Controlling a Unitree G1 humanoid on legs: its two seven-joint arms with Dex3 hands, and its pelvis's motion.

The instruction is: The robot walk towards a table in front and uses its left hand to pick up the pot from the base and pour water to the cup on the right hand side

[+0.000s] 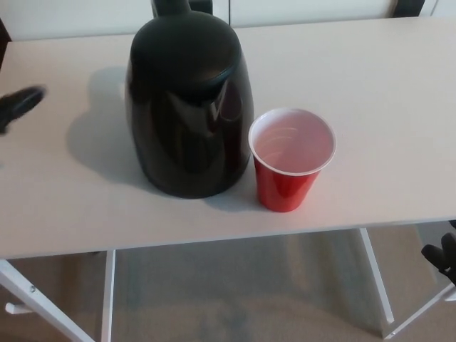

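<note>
The black pot (pixel 189 107) stands upright on the white table (pixel 385 92), a little left of the frame's centre and filling much of its upper half. Its long axis runs straight up toward my camera, so I look down on its domed lid and glossy belly. At the very top edge of the frame a dark piece sticks out from behind the lid; that should be the handle, pointing away from me toward the far side of the table, though most of it is cut off. I cannot make out a spout from this angle, nor any base beneath the pot.

The red cup (pixel 291 158) stands upright just beside the pot on its right, mouth open toward me, pale inside. Whether the two touch I cannot tell; the gap, if any, is very thin. The cup sits near the table's front edge, right of centre.

My left hand (pixel 20 107) shows only as a blurred dark streak at the left edge of the frame, over the table and well apart from the pot. It has hold of nothing, but the blur hides how far its fingers are spread, so I cannot tell its state.

My right hand (pixel 442 258) peeks in at the lower right corner, below table level, with a couple of black fingertips showing. It grips nothing there; I cannot tell how open it is.
</note>
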